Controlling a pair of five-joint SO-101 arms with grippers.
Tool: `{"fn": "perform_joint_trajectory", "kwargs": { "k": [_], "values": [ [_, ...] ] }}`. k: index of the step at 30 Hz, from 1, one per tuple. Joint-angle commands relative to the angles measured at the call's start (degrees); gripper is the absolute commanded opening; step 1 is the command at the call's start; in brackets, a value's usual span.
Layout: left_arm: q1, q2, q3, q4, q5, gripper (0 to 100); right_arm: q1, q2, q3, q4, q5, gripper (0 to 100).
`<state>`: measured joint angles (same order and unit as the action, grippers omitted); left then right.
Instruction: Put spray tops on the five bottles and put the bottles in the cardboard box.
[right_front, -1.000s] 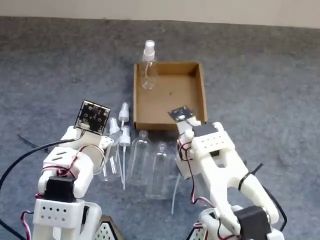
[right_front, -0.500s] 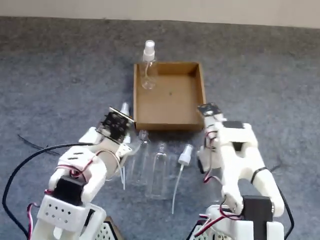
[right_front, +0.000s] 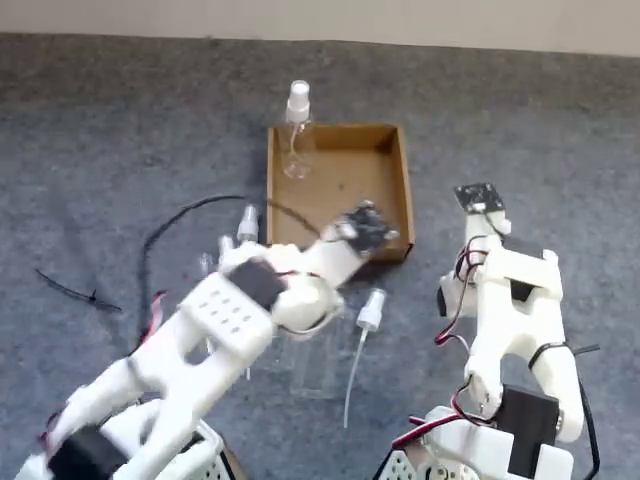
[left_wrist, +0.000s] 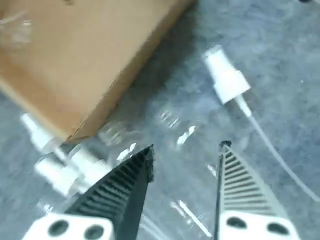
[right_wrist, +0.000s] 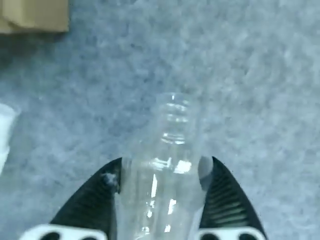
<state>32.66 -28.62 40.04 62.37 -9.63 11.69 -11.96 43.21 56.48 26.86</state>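
In the high view, your left arm (right_front: 235, 315) has swung from the lower left across the middle. Its tip is now by the lower edge of the cardboard box (right_front: 345, 190), and the right arm (right_front: 510, 300) has pulled off to the right.

In the left wrist view, the left claw (left_wrist: 187, 147) is spread above the lying bottles (left_wrist: 175, 127). A loose spray top (left_wrist: 226, 80) lies just beyond.

In the right wrist view, the right claw (right_wrist: 166, 162) pinches an uncapped bottle (right_wrist: 172, 130) over the bare table (right_wrist: 260, 60), so capping looks next.

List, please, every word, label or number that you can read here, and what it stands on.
None: no readable text shows on the brown cardboard box, the clear plastic bottle in the right tool, or the white plastic spray top.
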Motion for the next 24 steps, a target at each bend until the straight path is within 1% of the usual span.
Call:
{"fn": "perform_joint_trajectory", "kwargs": {
  "k": [1,7,10,12,15,18,24],
  "values": [
    [4.4,12.4,-8.1,-5.5,1.7,19,1.2,-0.3,-3.4,-1.5,4.1,5.5],
    [5.8,24.3,-19.6,-7.2,14.7,19,3.6,-0.3,-3.6,-1.5,7.4,5.5],
    [6.7,27.4,-23.0,-7.2,22.8,19,4.7,-0.3,-3.6,-1.5,7.5,5.5],
    [7.8,28.6,-23.6,-8.0,26.4,19,5.8,-0.3,-3.6,-1.5,8.9,5.5],
    [9.0,30.5,-22.0,-11.6,27.2,18,7.0,-0.3,-3.3,-1.5,12.5,5.5],
    [9.1,32.6,-20.2,-15.6,27.4,18,8.0,-0.3,-3.2,-1.5,13.0,5.5],
    [8.7,36.7,-19.9,-16.4,27.4,18,8.8,-0.3,-3.2,-1.5,13.1,5.5]
  ]
}}
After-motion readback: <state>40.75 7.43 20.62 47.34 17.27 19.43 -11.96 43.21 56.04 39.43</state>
